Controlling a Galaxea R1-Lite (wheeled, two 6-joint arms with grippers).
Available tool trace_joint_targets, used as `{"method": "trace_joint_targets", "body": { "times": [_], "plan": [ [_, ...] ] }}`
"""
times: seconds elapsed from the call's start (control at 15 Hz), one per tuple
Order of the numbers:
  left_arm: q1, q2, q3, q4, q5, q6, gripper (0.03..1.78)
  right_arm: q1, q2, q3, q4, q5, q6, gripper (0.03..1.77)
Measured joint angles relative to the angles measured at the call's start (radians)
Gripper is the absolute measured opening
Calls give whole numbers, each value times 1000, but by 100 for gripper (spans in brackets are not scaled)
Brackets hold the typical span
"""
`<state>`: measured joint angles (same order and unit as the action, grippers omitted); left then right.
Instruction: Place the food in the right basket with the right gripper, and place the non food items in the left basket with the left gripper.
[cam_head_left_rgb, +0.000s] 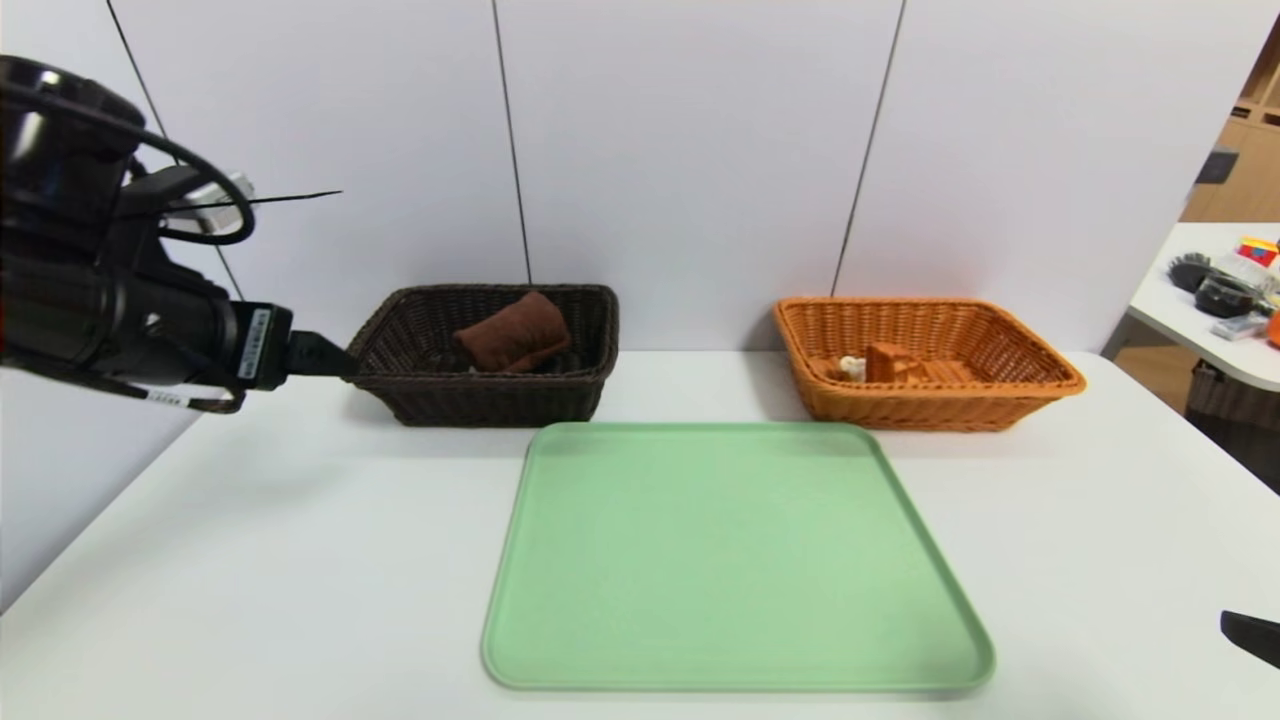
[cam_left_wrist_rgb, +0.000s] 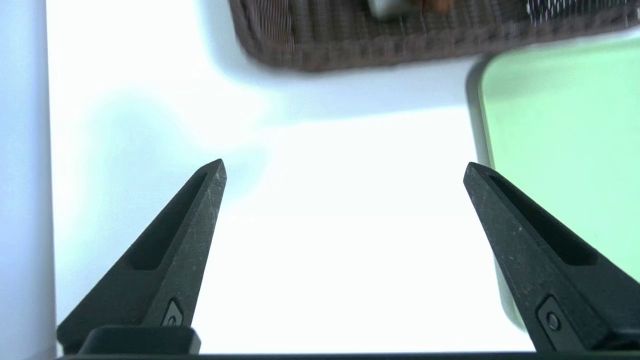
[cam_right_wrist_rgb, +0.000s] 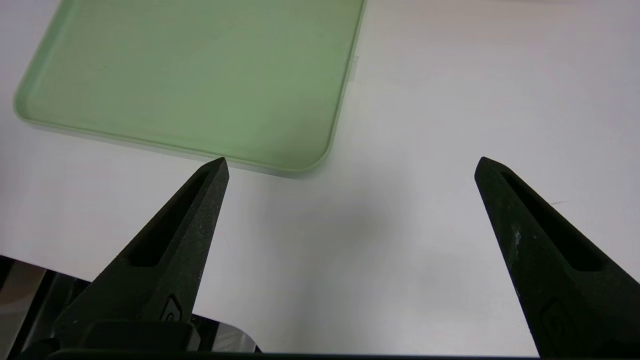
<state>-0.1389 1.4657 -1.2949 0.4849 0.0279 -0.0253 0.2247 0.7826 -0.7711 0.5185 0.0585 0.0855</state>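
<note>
Green tray (cam_head_left_rgb: 735, 560) lies bare at the middle of the white table (cam_head_left_rgb: 250, 560), and we see both baskets behind it against the wall. In the left basket (cam_head_left_rgb: 487, 355), dark brown wicker, the rolled brown towel (cam_head_left_rgb: 513, 333) leans at a tilt; a pale corner near the towel in our left wrist view may be the white block (cam_left_wrist_rgb: 387, 6), though we cannot tell for sure. In the right basket (cam_head_left_rgb: 925, 362), orange-tan wicker, the pastry (cam_head_left_rgb: 880, 365) sits on the floor of the basket toward its left side, its white cream showing.

Our left gripper (cam_left_wrist_rgb: 345, 170) hangs above the table just left of the dark basket, its two pointed fingers (cam_left_wrist_rgb: 185, 235) spread wide with nothing between them. Our right gripper (cam_right_wrist_rgb: 350, 165) hangs above the near right edge of the table, beside the tray's near right corner, fingers (cam_right_wrist_rgb: 180, 235) likewise wide apart and holding nothing. In the head view only a black tip of it shows at the right border.
</note>
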Motion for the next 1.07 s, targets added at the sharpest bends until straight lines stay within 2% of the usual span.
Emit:
{"method": "trace_joint_targets", "body": {
  "times": [0.2, 0.47, 1.07],
  "plan": [
    [0, -182, 196, 0, 1, -28, 169, -1, -66, 5, 5, -6, -40, 170],
    [-2, -424, 392, 3, -3, -29, 169, -9, -166, 33, 17, -6, -54, 170],
    [-2, -748, 591, 3, 1, 57, 169, -171, -317, 57, 102, -4, -56, 170]
  ]
}}
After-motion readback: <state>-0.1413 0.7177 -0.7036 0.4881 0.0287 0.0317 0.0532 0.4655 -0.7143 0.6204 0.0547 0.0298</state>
